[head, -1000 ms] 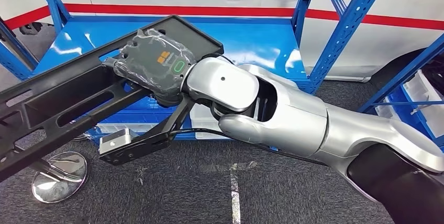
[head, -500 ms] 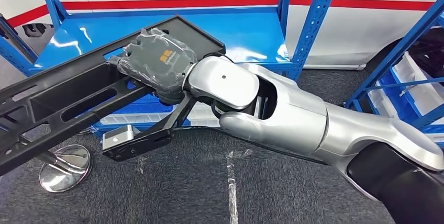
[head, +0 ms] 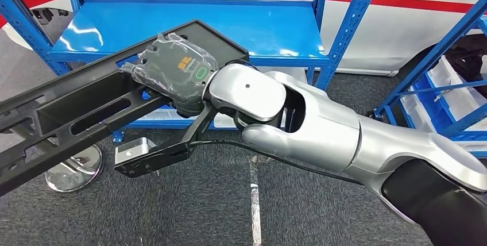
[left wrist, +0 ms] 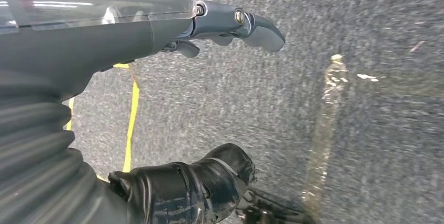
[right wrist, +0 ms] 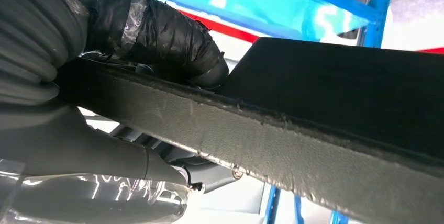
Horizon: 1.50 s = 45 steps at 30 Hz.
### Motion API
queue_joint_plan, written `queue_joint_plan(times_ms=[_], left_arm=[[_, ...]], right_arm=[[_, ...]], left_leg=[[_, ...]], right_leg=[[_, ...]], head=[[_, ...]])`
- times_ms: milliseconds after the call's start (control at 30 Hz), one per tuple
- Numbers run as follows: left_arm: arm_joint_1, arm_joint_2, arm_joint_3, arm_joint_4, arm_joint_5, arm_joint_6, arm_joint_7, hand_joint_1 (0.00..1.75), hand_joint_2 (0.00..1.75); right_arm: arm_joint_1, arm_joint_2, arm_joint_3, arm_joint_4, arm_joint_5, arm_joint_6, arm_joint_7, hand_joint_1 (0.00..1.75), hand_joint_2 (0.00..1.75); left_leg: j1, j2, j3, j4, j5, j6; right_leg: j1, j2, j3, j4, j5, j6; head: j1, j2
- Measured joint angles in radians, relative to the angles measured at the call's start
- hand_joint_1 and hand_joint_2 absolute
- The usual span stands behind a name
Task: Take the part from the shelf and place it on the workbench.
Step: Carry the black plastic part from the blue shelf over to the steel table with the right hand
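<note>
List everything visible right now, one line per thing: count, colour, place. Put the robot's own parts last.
long part: one, black, slotted, held above the floor, running from the shelf front toward the lower left.
shelf: one, blue uprights and deck, behind the part.
second rack: one, blue, at right, holding pale bins.
vehicle body: one, white with a red stripe, behind the shelves.
round base: one, shiny metal, on the floor at left.
floor: dark grey carpet with a worn pale line.
yellow lines: at least two, on the floor.
right robot hand: one, dark grey, gripping the part.
left robot hand: one, grey, hanging over the floor, holding nothing.
</note>
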Motion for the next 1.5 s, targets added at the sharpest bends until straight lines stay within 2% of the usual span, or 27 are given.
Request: queue_joint_plan(times_ms=[67,133,200,233,333,400,467,500,567,600,667,733,833,900,967,1000,1033,1067,1133,1167,1233,1267,1333,1367,1400,1433,1500], left_arm=[[0.000,0.000,0.000,0.000,0.000,0.000,0.005,0.00,1.75],[0.000,0.000,0.000,0.000,0.000,0.000,0.010,0.00,1.75],[0.000,-0.002,0.000,0.000,0.000,0.001,0.014,0.00,1.75],[0.000,-0.003,0.000,0.000,0.000,0.002,0.015,0.00,1.75],[0.000,-0.003,0.000,0.000,0.000,0.003,0.018,0.00,1.75],[0.002,-0.005,0.000,0.000,0.000,0.003,0.019,0.00,1.75],[0.004,-0.003,0.000,0.000,0.000,0.003,0.021,0.00,1.75],[0.004,-0.002,0.000,0.000,0.000,0.003,0.021,0.00,1.75],[0.004,-0.001,0.000,0.000,-0.001,0.003,0.023,0.00,1.75],[0.004,-0.001,0.000,0.000,-0.002,0.003,0.024,0.00,1.75],[0.001,0.000,0.000,0.000,-0.005,0.002,0.025,0.00,1.75],[-0.002,0.001,0.000,0.000,-0.007,0.002,0.026,0.00,1.75],[0.000,-0.001,0.000,0.000,-0.008,0.000,0.026,0.00,1.75],[0.000,-0.002,0.000,0.000,-0.008,-0.001,0.026,0.00,1.75],[0.000,-0.001,0.000,0.000,-0.008,-0.001,0.025,0.00,1.75],[0.000,0.000,0.000,0.000,-0.008,-0.001,0.025,0.00,1.75],[0.000,0.001,0.000,0.000,-0.008,-0.001,0.024,0.00,1.75],[0.000,0.001,0.000,0.000,-0.008,-0.001,0.024,0.00,1.75],[0.000,0.001,0.000,0.000,-0.008,-0.001,0.024,0.00,1.75],[0.000,-0.001,0.000,0.000,-0.008,-0.001,0.024,0.00,1.75],[0.000,-0.003,0.000,0.001,-0.008,-0.002,0.024,0.00,1.75],[0.000,-0.004,0.000,0.001,-0.008,-0.002,0.024,0.00,1.75],[0.000,-0.003,0.000,0.001,-0.008,-0.003,0.023,0.00,1.75],[0.000,-0.003,0.000,0.001,-0.008,-0.003,0.024,0.00,1.75],[0.001,-0.003,0.000,0.001,-0.008,-0.003,0.024,0.00,1.75],[0.002,-0.002,0.000,0.002,-0.009,-0.003,0.025,0.00,1.75],[0.004,0.000,0.000,0.002,-0.010,-0.003,0.027,0.00,1.75]], right_arm=[[0.002,-0.001,0.000,0.001,0.000,0.000,0.000,1.75,1.75],[0.003,-0.001,0.000,0.001,0.000,-0.001,0.000,1.75,1.75],[0.001,-0.001,0.000,0.001,0.000,-0.001,0.000,1.75,1.75],[0.000,0.000,0.000,0.001,0.000,-0.002,0.000,1.75,1.75],[-0.002,0.000,0.000,0.001,-0.002,-0.001,0.001,1.75,1.75],[-0.003,0.000,0.000,0.001,-0.004,0.000,0.002,1.75,1.75],[-0.003,0.000,0.000,0.001,-0.007,0.000,0.002,1.75,1.75],[-0.002,0.000,0.000,0.002,-0.008,0.000,0.002,1.75,1.75],[-0.001,0.000,0.000,0.002,-0.009,0.001,0.003,1.75,1.75],[-0.001,0.000,0.000,0.003,-0.010,0.001,0.003,1.75,1.75],[-0.001,0.000,0.000,0.003,-0.013,0.001,0.005,1.75,1.75],[-0.002,-0.001,0.000,0.003,-0.015,0.001,0.008,1.75,1.75],[-0.001,-0.003,0.000,0.006,-0.017,0.001,0.009,1.75,1.75],[0.000,-0.006,0.001,0.009,-0.018,0.001,0.009,1.75,1.75],[0.001,-0.008,0.001,0.010,-0.019,0.001,0.009,1.75,1.75],[0.001,-0.008,0.001,0.011,-0.019,0.001,0.009,1.75,1.75],[0.002,-0.008,0.001,0.012,-0.019,0.002,0.009,1.75,1.75],[0.003,-0.009,0.001,0.013,-0.019,0.002,0.009,1.75,1.75],[0.003,-0.009,0.001,0.015,-0.019,0.001,0.009,1.75,1.75],[0.002,-0.009,0.001,0.015,-0.019,0.001,0.009,1.75,1.75],[0.000,-0.008,0.001,0.015,-0.019,0.002,0.009,1.75,1.75],[-0.002,-0.008,0.001,0.016,-0.019,0.002,0.009,1.75,1.75],[-0.006,-0.008,0.001,0.016,-0.020,0.004,0.009,1.75,1.75],[-0.006,-0.008,0.001,0.017,-0.020,0.004,0.009,1.75,1.75],[-0.007,-0.008,0.001,0.018,-0.020,0.004,0.008,1.75,1.75],[-0.007,-0.008,0.001,0.019,-0.020,0.004,0.007,1.75,1.75],[-0.008,-0.008,0.001,0.021,-0.020,0.004,0.006,1.75,1.75]], left_leg=[[-0.001,0.000,-0.023,0.001,0.017,-0.003],[-0.002,-0.001,-0.040,0.001,0.033,-0.006],[-0.001,-0.001,-0.050,-0.003,0.049,-0.014],[0.002,0.000,-0.052,-0.008,0.058,-0.020],[0.006,-0.002,-0.058,-0.028,0.076,-0.040],[0.004,-0.003,-0.077,0.014,0.018,-0.046],[0.004,-0.003,-0.105,0.133,-0.076,-0.051],[0.005,-0.003,-0.114,0.192,-0.101,-0.055],[0.008,-0.003,-0.099,0.238,-0.085,-0.066],[0.011,-0.002,-0.072,0.214,-0.057,-0.072],[0.016,-0.003,0.001,0.112,-0.044,-0.087],[0.015,-0.008,0.036,0.050,-0.068,-0.080],[0.016,-0.008,0.017,0.054,-0.060,-0.048],[0.014,-0.005,-0.004,0.056,-0.043,-0.029],[0.009,-0.004,-0.026,0.056,-0.023,-0.014],[0.005,-0.004,-0.037,0.055,-0.014,-0.011],[0.001,-0.004,-0.049,0.055,-0.004,-0.009],[-0.006,-0.004,-0.061,0.055,0.006,-0.007],[-0.019,-0.005,-0.082,0.053,0.026,-0.005],[-0.024,-0.005,-0.089,0.048,0.037,-0.005],[-0.024,-0.004,-0.090,0.028,0.063,-0.008],[-0.020,-0.003,-0.088,0.014,0.078,-0.012],[-0.015,-0.003,-0.084,-0.017,0.107,-0.021],[-0.016,-0.004,-0.087,-0.024,0.104,-0.026],[-0.018,-0.005,-0.093,-0.014,0.079,-0.030],[-0.018,-0.006,-0.103,0.021,0.032,-0.035],[-0.014,-0.006,-0.122,0.137,-0.067,-0.048]], right_leg=[[-0.003,0.000,0.032,0.006,0.026,-0.001],[0.001,0.001,0.121,-0.110,0.074,-0.015],[0.008,0.001,0.203,-0.242,0.077,-0.029],[0.011,0.001,0.220,-0.277,0.073,-0.032],[0.010,0.000,0.219,-0.316,0.109,-0.037],[0.001,-0.005,0.210,-0.342,0.138,-0.043],[0.000,-0.007,0.187,-0.342,0.157,-0.045],[-0.002,-0.008,0.173,-0.336,0.163,-0.044],[-0.006,-0.010,0.140,-0.314,0.172,-0.038],[-0.010,-0.011,0.122,-0.299,0.174,-0.035],[-0.013,-0.010,0.085,-0.265,0.177,-0.024],[-0.008,-0.007,0.060,-0.239,0.183,-0.012],[-0.006,-0.004,0.041,-0.229,0.190,0.002],[-0.009,-0.004,0.021,-0.179,0.132,0.009],[-0.009,-0.005,-0.005,-0.064,0.035,0.013],[-0.008,-0.005,-0.013,-0.007,0.003,0.012],[-0.005,-0.004,-0.011,0.032,-0.007,0.008],[-0.002,-0.004,0.005,0.040,0.004,0.000],[0.013,-0.004,0.085,-0.041,0.052,-0.030],[0.022,-0.005,0.139,-0.114,0.057,-0.050],[0.035,-0.011,0.212,-0.234,0.053,-0.074],[0.039,-0.013,0.223,-0.265,0.054,-0.078],[0.039,-0.016,0.223,-0.304,0.094,-0.081],[0.036,-0.018,0.223,-0.327,0.117,-0.082],[0.032,-0.021,0.221,-0.349,0.139,-0.084],[0.027,-0.023,0.215,-0.363,0.160,-0.082],[0.023,-0.024,0.186,-0.365,0.186,-0.076]], head=[[0.000,0.000],[0.000,0.000],[-0.001,0.000],[0.000,0.000],[0.004,0.000],[0.001,0.000],[-0.002,0.000],[-0.002,0.000],[-0.002,0.000],[-0.002,0.000],[-0.005,0.000],[-0.006,0.000],[-0.004,0.000],[-0.001,0.000],[0.002,0.000],[0.002,0.000],[0.002,0.000],[0.002,0.000],[0.001,0.000],[0.000,0.000],[-0.001,0.000],[0.000,0.000],[0.005,0.000],[0.005,0.000],[0.005,0.000],[0.005,0.000],[0.005,0.000]])
